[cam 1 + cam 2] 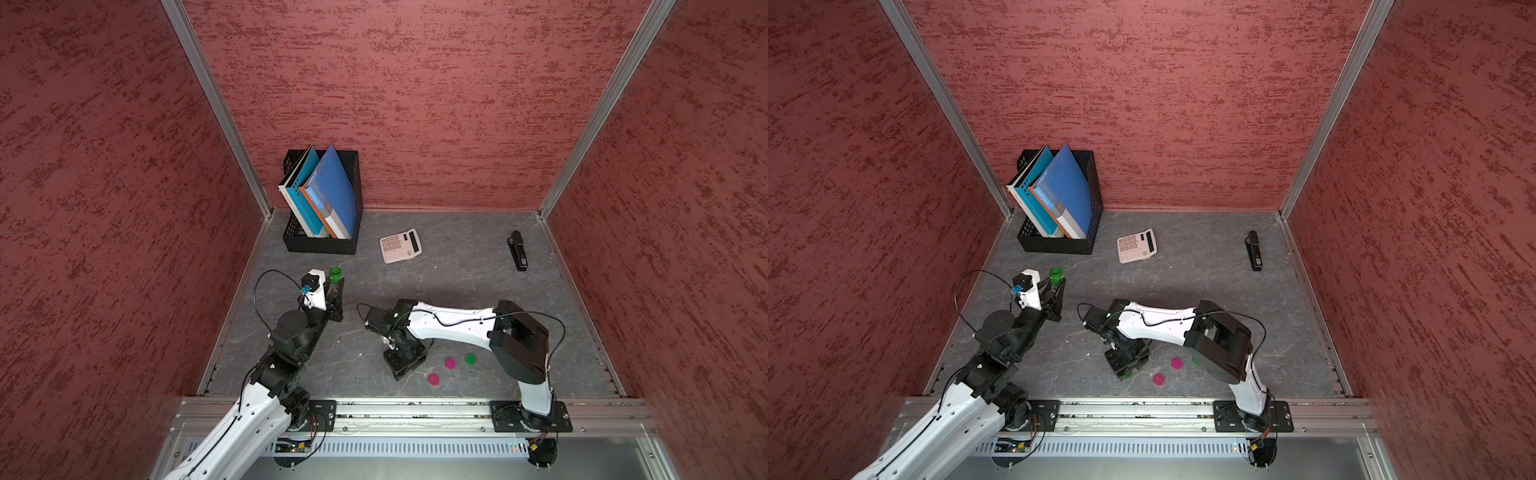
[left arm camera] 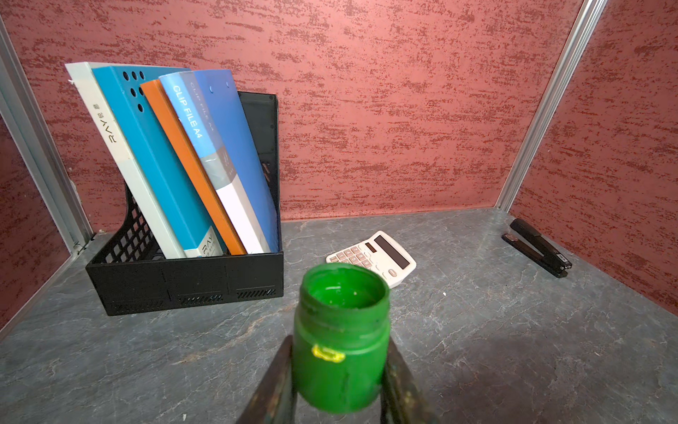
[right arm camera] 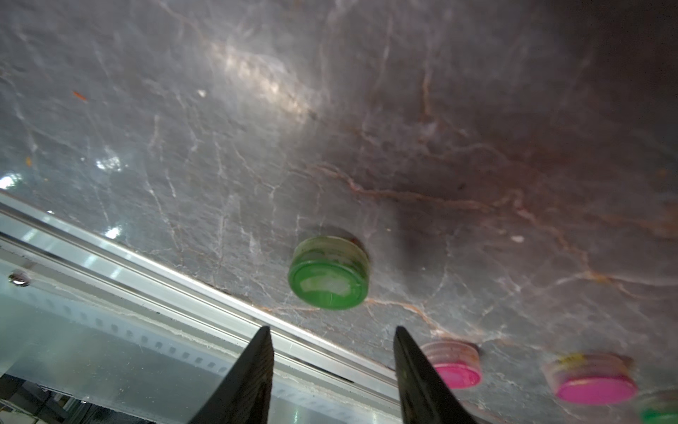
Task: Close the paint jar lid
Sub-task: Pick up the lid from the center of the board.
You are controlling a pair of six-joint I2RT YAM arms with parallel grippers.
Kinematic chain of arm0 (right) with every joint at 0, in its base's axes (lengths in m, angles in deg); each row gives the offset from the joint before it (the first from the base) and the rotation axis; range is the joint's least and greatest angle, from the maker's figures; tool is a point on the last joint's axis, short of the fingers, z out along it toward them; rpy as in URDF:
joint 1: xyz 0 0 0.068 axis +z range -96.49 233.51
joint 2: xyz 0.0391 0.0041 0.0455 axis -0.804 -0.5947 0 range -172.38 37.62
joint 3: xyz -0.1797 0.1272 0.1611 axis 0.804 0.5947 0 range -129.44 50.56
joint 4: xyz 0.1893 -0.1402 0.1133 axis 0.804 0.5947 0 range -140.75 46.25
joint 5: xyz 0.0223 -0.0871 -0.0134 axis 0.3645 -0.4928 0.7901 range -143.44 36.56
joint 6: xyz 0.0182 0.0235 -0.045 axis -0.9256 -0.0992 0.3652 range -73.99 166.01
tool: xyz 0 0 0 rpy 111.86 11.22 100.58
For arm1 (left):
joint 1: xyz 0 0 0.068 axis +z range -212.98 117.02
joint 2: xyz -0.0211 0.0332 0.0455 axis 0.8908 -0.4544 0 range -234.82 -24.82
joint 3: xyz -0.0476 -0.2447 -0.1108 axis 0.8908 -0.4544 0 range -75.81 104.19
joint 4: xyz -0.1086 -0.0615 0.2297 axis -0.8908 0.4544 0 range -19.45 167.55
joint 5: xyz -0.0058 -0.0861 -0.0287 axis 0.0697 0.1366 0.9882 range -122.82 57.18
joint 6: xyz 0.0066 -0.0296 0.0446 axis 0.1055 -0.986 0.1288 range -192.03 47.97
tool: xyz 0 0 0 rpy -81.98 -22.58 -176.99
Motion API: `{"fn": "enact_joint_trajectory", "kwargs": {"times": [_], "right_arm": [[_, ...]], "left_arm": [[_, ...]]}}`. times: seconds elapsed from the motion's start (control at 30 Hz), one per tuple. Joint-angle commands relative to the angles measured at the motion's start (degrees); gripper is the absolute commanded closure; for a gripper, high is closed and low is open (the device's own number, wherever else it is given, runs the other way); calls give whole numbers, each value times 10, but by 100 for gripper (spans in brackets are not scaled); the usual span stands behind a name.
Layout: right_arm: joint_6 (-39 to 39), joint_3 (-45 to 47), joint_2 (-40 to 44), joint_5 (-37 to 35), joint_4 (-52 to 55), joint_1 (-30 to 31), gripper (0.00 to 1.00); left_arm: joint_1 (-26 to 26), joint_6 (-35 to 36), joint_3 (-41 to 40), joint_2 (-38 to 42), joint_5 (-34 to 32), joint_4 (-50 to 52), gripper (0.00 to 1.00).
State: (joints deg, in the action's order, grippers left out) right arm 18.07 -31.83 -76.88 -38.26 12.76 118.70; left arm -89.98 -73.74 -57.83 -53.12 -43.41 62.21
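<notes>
Gripping the uncapped green paint jar (image 2: 341, 330) is the left claw (image 2: 339, 347). Right claw (image 3: 332, 330) gapes empty near a green lid (image 3: 329, 273).

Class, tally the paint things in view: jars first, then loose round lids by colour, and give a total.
Open green plastic paint jar: 1
Green round plastic lids: 2
Pink round plastic lids: 2
Total: 5
</notes>
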Motion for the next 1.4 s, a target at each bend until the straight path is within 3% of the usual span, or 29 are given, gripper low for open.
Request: {"fn": "enact_joint_trajectory", "kwargs": {"times": [0.0,0.53,0.87,1.23,1.37], "right_arm": [[16,2,-12,5,-14,5,49],[25,-5,-36,-6,-28,4,51],[21,-14,-41,-16,-27,5,63],[12,-16,-41,-28,-31,4,63],[8,-18,-40,-34,-33,4,68]], "left_arm": [[4,-3,1,10,-4,7,72],[5,-5,9,37,-8,41,71],[6,-5,7,39,-10,43,71],[6,-8,5,46,-12,48,71],[7,-9,5,47,-12,48,71]]}}
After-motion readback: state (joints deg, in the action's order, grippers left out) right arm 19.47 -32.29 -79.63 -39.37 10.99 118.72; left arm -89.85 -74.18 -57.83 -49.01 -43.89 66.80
